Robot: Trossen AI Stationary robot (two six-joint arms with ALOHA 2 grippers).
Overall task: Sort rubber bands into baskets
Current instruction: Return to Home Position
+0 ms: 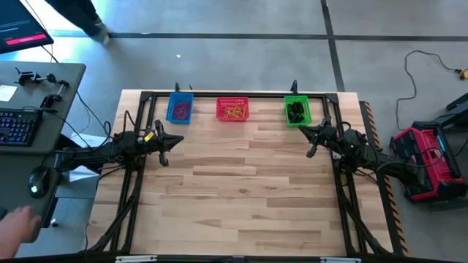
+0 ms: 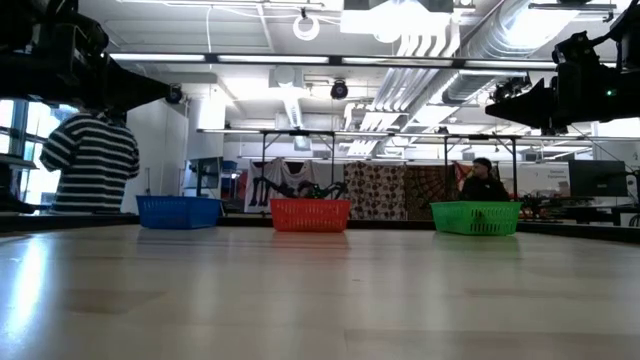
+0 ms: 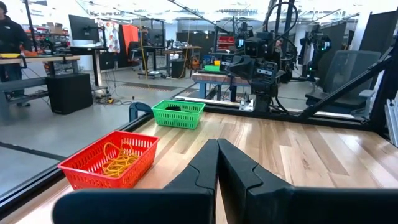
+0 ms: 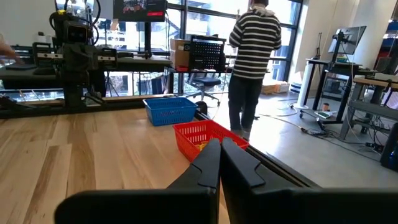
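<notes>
Three baskets in a row along far edge of wood table (image 1: 241, 190), upright, well apart from one another: blue basket (image 1: 171, 108) on left-arm side, red basket (image 1: 232, 100) in middle, green basket (image 1: 287, 111) on right-arm side. Purplish rubber bands (image 1: 181, 110) inside blue. Yellow-orange rubber bands (image 3: 118, 163) in a loose tangle inside red. Dark rubber bands (image 1: 296, 112) inside green. Left gripper (image 3: 217, 165) over left part of table, near side of blue basket, raised well above the wood, pointing across toward the other arm; fingers pressed together, nothing between them. Right gripper (image 4: 220, 163) mirrored over right part of table, just near side of green basket, likewise lifted clear of the surface; fingers closed flat against each other, holding nothing. Neither gripper touching a basket. In low view, both arms only as dark shapes at the upper corners, baskets lined up at the back. Beyond table: person in striped top (image 4: 252, 62) standing past blue-basket end, back turned; second person (image 2: 485, 180) far off behind green basket. Desk with keyboard (image 1: 16, 126) left of table, a hand (image 1: 18, 223) by its near edge. Red-and-black unit (image 1: 424, 161) on floor to the right.
</notes>
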